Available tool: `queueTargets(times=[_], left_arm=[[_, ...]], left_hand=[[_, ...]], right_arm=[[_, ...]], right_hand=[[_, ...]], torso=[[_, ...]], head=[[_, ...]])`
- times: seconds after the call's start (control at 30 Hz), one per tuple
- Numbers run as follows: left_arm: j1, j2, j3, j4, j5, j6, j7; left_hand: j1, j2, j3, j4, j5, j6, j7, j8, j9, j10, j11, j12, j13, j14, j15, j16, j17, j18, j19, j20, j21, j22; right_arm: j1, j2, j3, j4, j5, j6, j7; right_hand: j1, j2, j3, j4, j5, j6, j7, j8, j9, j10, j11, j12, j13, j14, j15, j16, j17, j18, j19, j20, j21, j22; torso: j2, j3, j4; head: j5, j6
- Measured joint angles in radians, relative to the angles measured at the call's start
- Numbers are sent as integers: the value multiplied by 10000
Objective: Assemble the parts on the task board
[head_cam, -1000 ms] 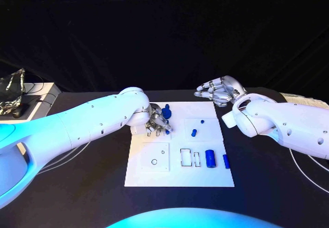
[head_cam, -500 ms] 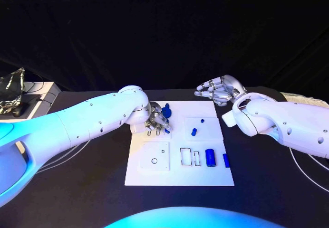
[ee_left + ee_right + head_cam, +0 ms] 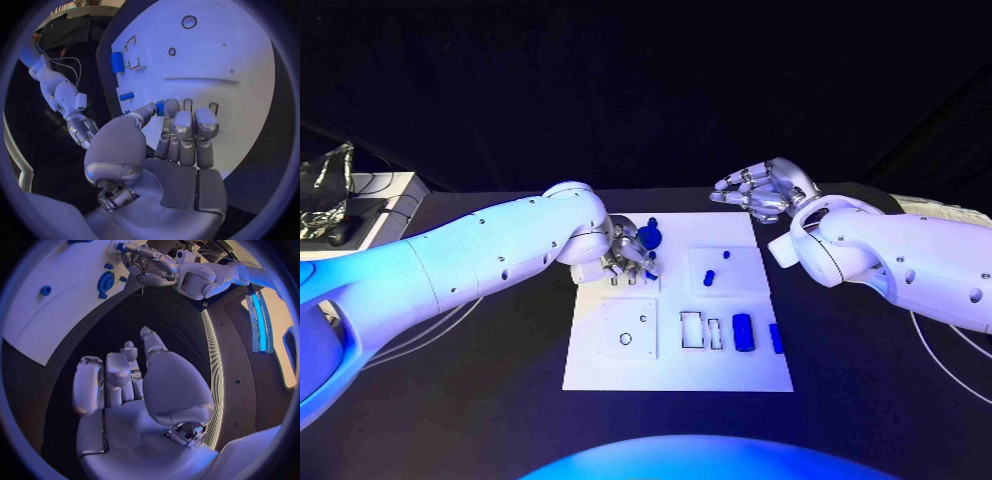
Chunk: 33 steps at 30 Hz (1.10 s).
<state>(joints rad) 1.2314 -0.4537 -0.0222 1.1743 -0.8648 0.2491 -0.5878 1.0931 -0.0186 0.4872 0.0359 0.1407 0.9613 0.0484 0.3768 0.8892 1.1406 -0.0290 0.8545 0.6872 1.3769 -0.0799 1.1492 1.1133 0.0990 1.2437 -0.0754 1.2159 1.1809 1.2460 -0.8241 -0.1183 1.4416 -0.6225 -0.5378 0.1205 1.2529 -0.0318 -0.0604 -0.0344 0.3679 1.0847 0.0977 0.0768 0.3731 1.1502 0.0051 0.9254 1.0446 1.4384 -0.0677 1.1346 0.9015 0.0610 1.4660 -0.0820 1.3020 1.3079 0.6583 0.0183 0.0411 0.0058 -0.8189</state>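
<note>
Your left hand [image 3: 629, 256] pinches a small blue part [image 3: 160, 107] at the far-left corner of the task board [image 3: 678, 375]. Your right hand [image 3: 759, 192] hovers closed beyond the board's far-right corner. Several blue pieces [image 3: 743, 332] lie loose near the board's right edge, so I judge most assembly remains.

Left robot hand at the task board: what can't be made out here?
- Head view: left robot hand covers the task board beneath it.
- Left wrist view: fingers hide most of a small blue part; whether it is pinched is unclear.
- Right wrist view: the left robot hand is too small.
</note>
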Motion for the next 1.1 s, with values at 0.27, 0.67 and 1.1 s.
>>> queueTargets(times=[0.27, 0.67, 1.1], left_arm=[[0, -741, 28, 897, 265, -665, 13], [-1, -1526, -12, 1815, 148, -1818, -30], [-36, -1459, -280, 1808, -512, -2333, -169]], left_hand=[[-294, -534, -168, -168, 2307, 348, -57, 82, 92, 384, -115, -125, -125, 349, -132, 339, 434, 1, 309, -194, 237, 260], [-348, -905, -265, -265, 3811, 682, -109, 0, 204, 699, -123, -384, 51, 473, -254, 214, 481, -157, 647, -319, 442, 662], [-426, -983, -265, -265, 3867, 844, -199, -116, 276, 865, -179, -501, 216, 473, -253, 215, 442, -157, 716, -318, 441, 796]], right_arm=[[-14, -45, 0, -12, -1, 10, 0], [-39, -141, -9, -53, -2, 11, 10], [-51, -149, -12, -92, -6, 11, 17]], right_hand=[[0, 0, 0, 0, 0, -12, 10, 0, -15, 7, 8, 0, -1, 0, 0, 0, 0, 0, 0, 0, 0, -1], [0, 0, 0, 0, 0, -33, 30, -38, -70, 16, 16, 0, -3, 0, 0, 0, 0, 0, 0, 0, 0, -3], [-40, -40, 0, 0, 0, -62, 55, -38, -120, 18, 18, 0, -5, 0, 0, 0, -1, 0, 0, 0, 0, -4]], torso=[[-21, 7, 10], [-81, 17, 45], [-58, 26, 34]], head=[[49, 4], [91, -119], [194, -202]])
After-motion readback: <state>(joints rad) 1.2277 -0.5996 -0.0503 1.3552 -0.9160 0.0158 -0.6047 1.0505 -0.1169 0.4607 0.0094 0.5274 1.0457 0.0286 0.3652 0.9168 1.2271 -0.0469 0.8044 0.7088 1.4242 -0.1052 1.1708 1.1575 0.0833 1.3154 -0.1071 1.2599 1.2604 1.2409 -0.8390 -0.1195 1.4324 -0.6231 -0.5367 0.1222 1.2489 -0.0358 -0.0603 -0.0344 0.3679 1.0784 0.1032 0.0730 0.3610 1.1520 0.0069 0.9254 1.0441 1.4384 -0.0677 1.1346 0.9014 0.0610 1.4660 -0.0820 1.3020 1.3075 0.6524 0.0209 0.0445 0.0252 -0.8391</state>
